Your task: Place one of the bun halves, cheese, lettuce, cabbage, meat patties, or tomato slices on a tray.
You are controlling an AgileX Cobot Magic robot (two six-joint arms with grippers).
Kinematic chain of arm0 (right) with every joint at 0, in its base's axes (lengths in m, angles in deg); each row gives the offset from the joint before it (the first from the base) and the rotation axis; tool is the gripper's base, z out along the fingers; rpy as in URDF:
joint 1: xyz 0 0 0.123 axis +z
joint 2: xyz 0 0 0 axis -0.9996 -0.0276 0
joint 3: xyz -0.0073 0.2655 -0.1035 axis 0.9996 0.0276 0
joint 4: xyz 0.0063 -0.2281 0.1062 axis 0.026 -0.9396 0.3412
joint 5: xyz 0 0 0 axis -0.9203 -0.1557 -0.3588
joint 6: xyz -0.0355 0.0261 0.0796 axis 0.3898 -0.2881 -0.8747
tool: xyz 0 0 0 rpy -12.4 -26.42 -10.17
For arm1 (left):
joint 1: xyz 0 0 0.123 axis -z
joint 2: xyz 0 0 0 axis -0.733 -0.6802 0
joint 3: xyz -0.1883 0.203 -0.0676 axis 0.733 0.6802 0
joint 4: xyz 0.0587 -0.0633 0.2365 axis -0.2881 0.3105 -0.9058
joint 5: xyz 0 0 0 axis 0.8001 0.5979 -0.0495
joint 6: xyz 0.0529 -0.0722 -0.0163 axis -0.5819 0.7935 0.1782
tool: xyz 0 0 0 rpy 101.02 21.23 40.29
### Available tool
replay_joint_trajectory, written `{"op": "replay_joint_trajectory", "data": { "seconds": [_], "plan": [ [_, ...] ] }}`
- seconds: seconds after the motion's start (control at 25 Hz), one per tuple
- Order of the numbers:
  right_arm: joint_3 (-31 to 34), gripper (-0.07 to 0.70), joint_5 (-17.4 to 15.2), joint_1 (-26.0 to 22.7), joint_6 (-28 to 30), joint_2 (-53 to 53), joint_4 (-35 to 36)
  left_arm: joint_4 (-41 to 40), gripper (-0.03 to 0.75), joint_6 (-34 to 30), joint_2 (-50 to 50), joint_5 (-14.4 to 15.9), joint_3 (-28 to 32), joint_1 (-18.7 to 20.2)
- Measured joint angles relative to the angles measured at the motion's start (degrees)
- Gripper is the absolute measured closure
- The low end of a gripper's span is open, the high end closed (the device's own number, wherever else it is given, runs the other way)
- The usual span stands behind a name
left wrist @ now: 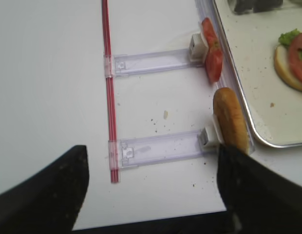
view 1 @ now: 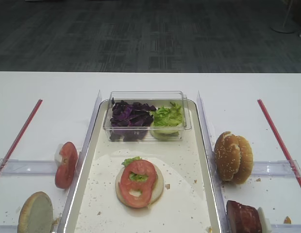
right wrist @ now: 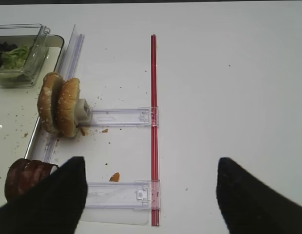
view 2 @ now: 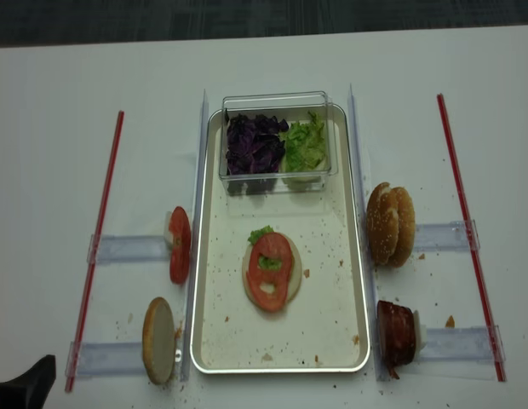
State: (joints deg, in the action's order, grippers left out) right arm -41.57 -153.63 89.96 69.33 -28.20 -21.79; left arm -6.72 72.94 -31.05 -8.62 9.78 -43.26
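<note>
On the white worktop, seen from the high view, the tray holds a flat bun half topped with lettuce and a tomato slice. A clear tub at the tray's far end carries purple cabbage beside more lettuce. Left of the tray, tomato slices stand on edge, with another bun half nearer the camera. To the right, two seeded buns stand on edge, patties below them. No arm shows here.

The right wrist view looks down past the right jaws, whose two dark fingers stand wide apart with nothing between them, above bare worktop near a red strip. The buns and patties line the tray's edge at left.

The left wrist view shows the left jaws likewise spread open and empty, the upright bun half just beside the right finger, tomato slices further along the tray rim.

From the second high view, the dressed bun half sits mid-tray, and a dark piece of the left arm enters at the bottom-left corner.
</note>
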Motion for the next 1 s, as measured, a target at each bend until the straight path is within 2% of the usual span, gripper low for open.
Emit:
{"op": "replay_joint_trajectory", "data": {
  "seconds": [0.32, 1.0],
  "plan": [
    [0.00, 0.061, 0.00, 0.00, 0.00, 0.00, 0.00, 0.00, 0.211, 0.24, 8.30, 0.48, 0.49, 0.00],
    [0.00, 0.061, 0.00, 0.00, 0.00, 0.00, 0.00, 0.00, 0.211, 0.24, 10.47, 1.04, 0.53, 0.00]
  ]
}}
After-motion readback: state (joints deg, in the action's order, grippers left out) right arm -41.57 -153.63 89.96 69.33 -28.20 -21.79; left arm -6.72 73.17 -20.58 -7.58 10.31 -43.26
